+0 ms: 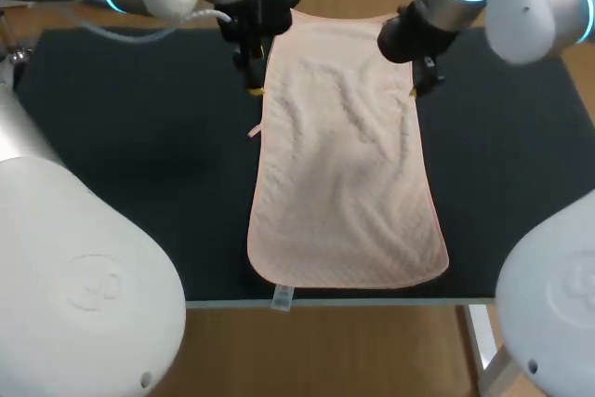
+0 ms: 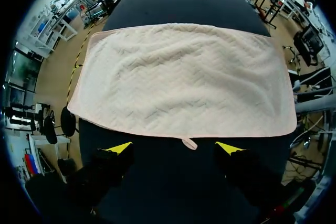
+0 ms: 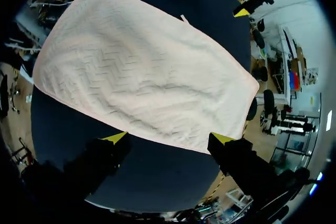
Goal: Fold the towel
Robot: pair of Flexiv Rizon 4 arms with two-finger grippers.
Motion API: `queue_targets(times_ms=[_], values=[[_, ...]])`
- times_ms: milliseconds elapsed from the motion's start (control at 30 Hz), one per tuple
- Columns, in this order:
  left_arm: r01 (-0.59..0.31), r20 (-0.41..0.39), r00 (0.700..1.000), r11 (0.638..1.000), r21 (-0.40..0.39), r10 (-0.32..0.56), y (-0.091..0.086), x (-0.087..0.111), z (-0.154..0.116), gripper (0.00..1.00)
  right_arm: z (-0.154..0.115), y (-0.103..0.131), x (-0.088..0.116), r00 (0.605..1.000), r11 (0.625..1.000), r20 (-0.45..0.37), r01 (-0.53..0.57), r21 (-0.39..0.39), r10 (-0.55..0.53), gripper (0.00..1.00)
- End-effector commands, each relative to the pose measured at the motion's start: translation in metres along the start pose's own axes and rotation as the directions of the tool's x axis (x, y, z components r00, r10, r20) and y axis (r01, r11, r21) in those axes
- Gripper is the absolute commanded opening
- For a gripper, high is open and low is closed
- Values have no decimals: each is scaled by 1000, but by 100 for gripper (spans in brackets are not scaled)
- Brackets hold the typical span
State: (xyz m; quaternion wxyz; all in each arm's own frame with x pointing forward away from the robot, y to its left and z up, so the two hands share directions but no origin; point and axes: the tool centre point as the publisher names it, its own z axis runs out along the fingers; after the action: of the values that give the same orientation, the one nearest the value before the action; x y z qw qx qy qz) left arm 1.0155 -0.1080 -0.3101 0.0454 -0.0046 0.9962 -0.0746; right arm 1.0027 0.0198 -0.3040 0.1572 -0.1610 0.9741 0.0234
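A pale pink quilted towel (image 1: 346, 151) lies flat and lengthwise down the middle of the dark table (image 1: 121, 137). My left gripper (image 1: 251, 76) hovers over the towel's left long edge near the far end. It stands open (image 2: 176, 148), and the towel (image 2: 184, 77) with its small loop (image 2: 189, 143) lies just ahead of its fingers. At the towel's right long edge near the far end, my right gripper (image 1: 416, 79) is also open (image 3: 169, 138). There the towel's (image 3: 142, 72) edge runs between the yellow tips. Neither gripper holds anything.
A white label (image 1: 282, 297) on the towel's near end hangs over the table's front edge. Bare dark tabletop shows on both sides of the towel. My two arms' large white links fill the near corners of the head view.
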Motion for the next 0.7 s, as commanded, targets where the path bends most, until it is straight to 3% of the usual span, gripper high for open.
queue_targets(times_ms=[33, 367, 600, 700], values=[[-3, 3, 1000, 996, -88, 4, -5, -2, 10, 100, 13, -2, -5, 994, 947, -41, -82, 310, 100, 100], [6, 10, 1000, 997, -75, -6, -7, -5, 25, 100, 33, -18, 0, 975, 938, -34, -202, 281, 220, 100], [-10, 25, 1000, 999, -42, 11, -13, 1, 47, 100, 49, -30, 11, 956, 931, -43, -273, 242, 291, 100], [3, -4, 1000, 999, -44, -3, -12, 5, 61, 100, 56, -32, 15, 952, 933, -44, -286, 216, 302, 100]])
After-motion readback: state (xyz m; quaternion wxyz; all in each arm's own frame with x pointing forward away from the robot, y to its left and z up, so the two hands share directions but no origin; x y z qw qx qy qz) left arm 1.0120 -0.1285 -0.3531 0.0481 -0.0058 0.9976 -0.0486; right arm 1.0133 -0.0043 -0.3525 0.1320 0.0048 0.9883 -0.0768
